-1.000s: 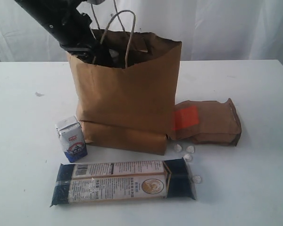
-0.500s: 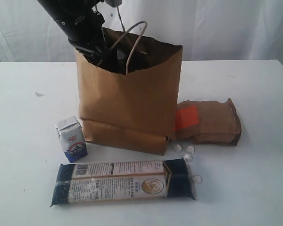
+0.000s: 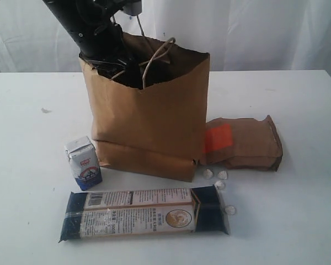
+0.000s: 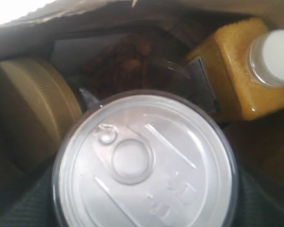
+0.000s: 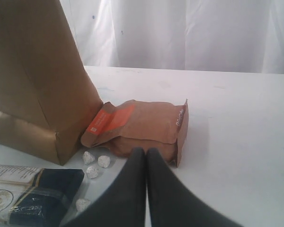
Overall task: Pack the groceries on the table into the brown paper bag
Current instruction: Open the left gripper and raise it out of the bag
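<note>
The brown paper bag [image 3: 149,116] stands upright on the white table [image 3: 298,110]. My left arm [image 3: 88,27] reaches down into its mouth, which hides the gripper from the exterior view. In the left wrist view the left gripper [image 4: 144,189] is gripping a can with a silver pull-tab lid [image 4: 144,163], dark fingers [image 4: 265,203] at either side. Below it in the bag lie a gold-lidded jar [image 4: 35,109] and a yellow white-capped jar [image 4: 236,71]. My right gripper [image 5: 146,151] is shut and empty, well away from the brown orange-labelled pouch [image 5: 142,125].
On the table in front of the bag lie a small blue-white carton [image 3: 84,163], a long dark-blue noodle pack [image 3: 146,212] and several wrapped candies [image 3: 215,176]. The pouch [image 3: 243,143] lies against the bag's right side. A white curtain hangs behind.
The left arm has shifted at the bag's mouth and gone deeper in. The bag's top has swayed with it, and its cord handle has dropped from upright to drooping inside.
</note>
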